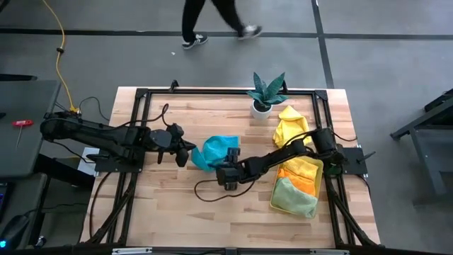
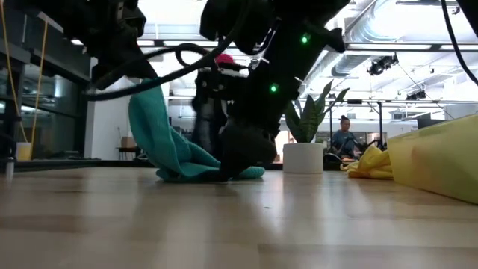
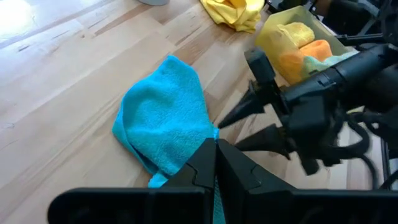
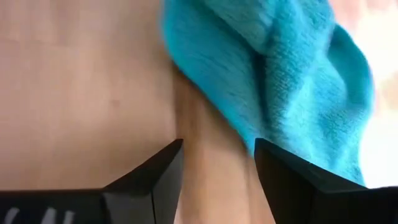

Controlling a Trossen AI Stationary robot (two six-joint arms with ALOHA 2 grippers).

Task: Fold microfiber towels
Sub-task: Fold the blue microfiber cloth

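Table (image 1: 177, 212): pale wood planks inside a black frame, my two arms reaching in from either side.

Yellow tray (image 1: 320, 168), on my right side of the table: translucent, rectangular, holding a pale green towel (image 1: 294, 198) nearest the front edge, then an orange towel (image 1: 306, 183) and a yellow one behind it. Another yellow towel (image 1: 290, 126) lies crumpled on the wood just beyond the tray, near the potted plant (image 1: 266, 95) in its white pot at the far edge.

Teal towel (image 1: 216, 150): mid-table, bunched. One end hangs lifted off the wood, the rest trails down in a loose heap on the surface; the low view shows the raised fold (image 2: 153, 123) draping to the planks.

My left gripper (image 3: 214, 168): fingers pressed together, pinching the teal towel's edge, holding that end up.

My right gripper (image 4: 217, 168): fingers spread, tips low over bare wood just beside the towel's near edge, cloth not between them. From above it sits just on the tray side of the teal heap (image 1: 230, 173).

A person's legs cross the floor beyond the table (image 1: 212, 21).
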